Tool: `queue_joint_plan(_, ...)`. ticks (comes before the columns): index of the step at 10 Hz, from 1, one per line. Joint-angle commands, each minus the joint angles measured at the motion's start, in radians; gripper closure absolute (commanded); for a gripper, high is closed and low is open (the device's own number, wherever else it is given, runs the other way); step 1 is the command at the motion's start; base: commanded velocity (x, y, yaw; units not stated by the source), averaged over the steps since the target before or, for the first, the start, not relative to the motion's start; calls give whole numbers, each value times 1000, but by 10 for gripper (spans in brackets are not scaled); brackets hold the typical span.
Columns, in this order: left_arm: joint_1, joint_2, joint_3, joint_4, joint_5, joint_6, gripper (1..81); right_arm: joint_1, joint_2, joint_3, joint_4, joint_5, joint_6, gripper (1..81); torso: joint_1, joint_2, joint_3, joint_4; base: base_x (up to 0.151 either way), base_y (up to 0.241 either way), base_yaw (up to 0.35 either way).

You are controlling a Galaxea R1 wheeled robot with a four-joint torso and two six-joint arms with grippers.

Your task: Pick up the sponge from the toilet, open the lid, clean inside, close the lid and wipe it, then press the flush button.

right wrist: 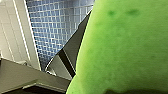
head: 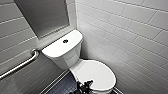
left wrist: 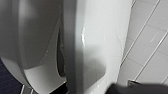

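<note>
Sponge (right wrist: pixel 125 50) is in hand: it sits right up against the right claw with the blue mosaic floor (right wrist: pixel 57 25) behind it. I judge that claw closed on it, though the grip itself is hidden by green.

A dark claw (head: pixel 85 87) sits at the near rim of the lid (head: pixel 97 73). I take it for the left one, since that wrist is looking at glossy white toilet (left wrist: pixel 95 37) from very close. How far it is open I cannot tell.

The lid is down, directly beyond that claw. The tank is farther beyond, with the flush button (head: pixel 65 41) in the middle of its top. A grab rail (head: pixel 22 64) runs along the wall off to the claw's left.

Containers: the bowl is shut under the lid and the tank is capped, so I can't say what is in either.

What worries me:
- The lid is smooth and shiny, so a claw hooking its rim could skid off, and the lid would slap back down.
- The sponge blocks most of the right wrist camera, so I'd be steering that arm nearly blind and could knock the ceramic.
- The sponge is soft and thick, so a shallow pinch could let it squirm loose and drop to the floor or into the bowl.
- The tiled wall (left wrist: pixel 150 50) is close beside the toilet, leaving little elbow room.
</note>
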Motion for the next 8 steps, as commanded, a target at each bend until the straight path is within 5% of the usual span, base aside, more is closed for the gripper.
queue_joint_plan(1, -160, -25, 32, 21, -126, -11, 10, -12, -31, 15, 6, -43, 2, 811, 0, 0, 58, 0, 0, 0, 0)
queue_joint_plan(4, -166, -40, 49, 21, -136, -27, 10, -12, -31, 15, 6, -31, 2, 811, 0, 0, 132, 0, 0, 0, 0)
queue_joint_plan(5, -166, -50, 57, 18, -136, -28, 10, -12, -33, 18, 6, -31, 0, 811, 0, 0, 86, 0, 0, 0, 0)
queue_joint_plan(8, -172, -89, 63, 18, -188, -108, 10, -12, -31, 22, 6, -32, 0, 811, 0, 0, 124, 0, 0, 0, 0)
